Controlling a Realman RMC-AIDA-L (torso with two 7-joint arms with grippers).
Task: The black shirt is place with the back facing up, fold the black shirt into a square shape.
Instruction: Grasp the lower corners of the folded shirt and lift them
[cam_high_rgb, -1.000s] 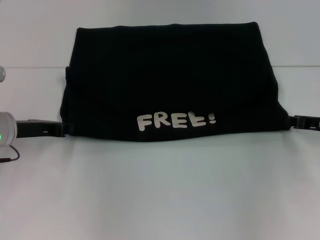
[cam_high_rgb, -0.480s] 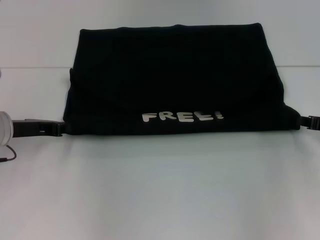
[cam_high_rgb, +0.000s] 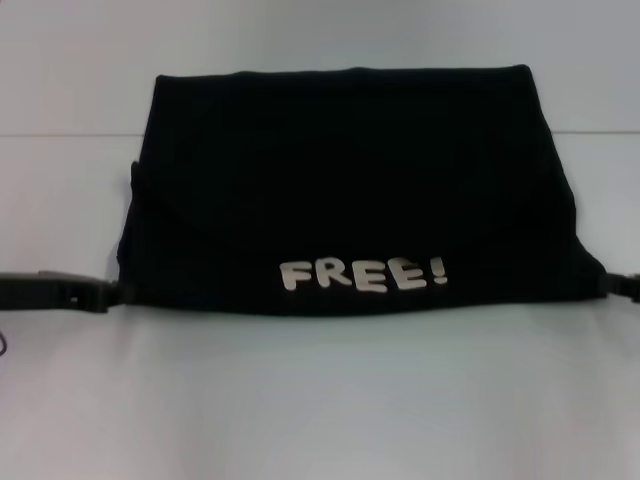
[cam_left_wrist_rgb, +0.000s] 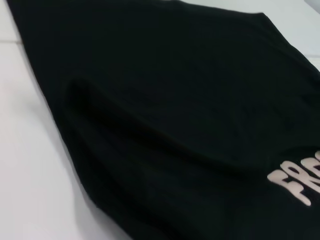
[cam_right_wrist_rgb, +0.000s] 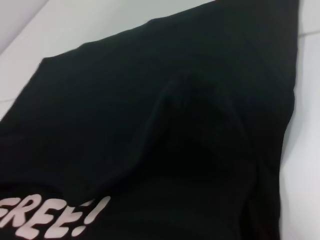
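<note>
Black shirt (cam_high_rgb: 350, 190) lies mid-table (cam_high_rgb: 320, 400), already folded into a wide band, white lettering (cam_high_rgb: 362, 274) at your near edge. Left gripper (cam_high_rgb: 110, 294) and right gripper (cam_high_rgb: 618, 286) sit at its near corners, likely to fold again; both jaws are gripping the shirt.

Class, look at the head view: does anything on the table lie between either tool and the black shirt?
Nothing visible does. The left tool meets the black shirt at its near left corner, and the right tool meets its near right corner. Only bare white table surrounds the shirt.
</note>
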